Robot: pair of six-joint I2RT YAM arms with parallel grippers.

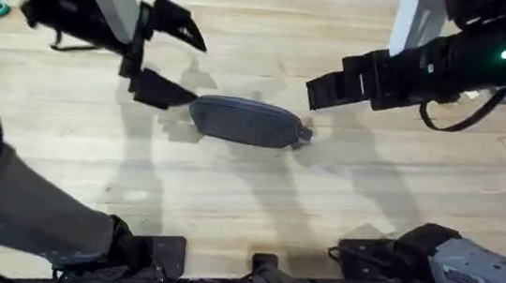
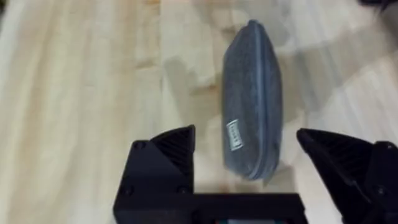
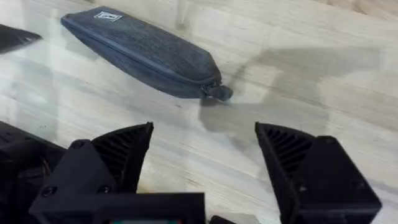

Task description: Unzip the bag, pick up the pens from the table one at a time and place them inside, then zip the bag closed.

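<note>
The oblong grey fabric pencil pouch (image 1: 247,122) lies flat on the pale butcher-block wooden tabletop (image 1: 227,205), its zip run shut along its length, the pull tab (image 3: 219,93) at the end facing the right arm.

Left gripper (image 2: 249,163): black fingers spread wide, holding nothing. The near end of the pouch sits between the fingertips but below them, not touched.

Right gripper (image 3: 205,146): fingers wide open, empty. The tab end of the pouch lies just ahead of the fingertips, apart from them.

Assessment: the pouch looks light, soft and limp; it would likely slide or buckle if the zip were pulled unrestrained. Recommended hold: pinch the fabric at the end between the left fingers as an anchor, then take the small tab with the right fingertips. The tab offers little purchase; slippage is a risk.
</note>
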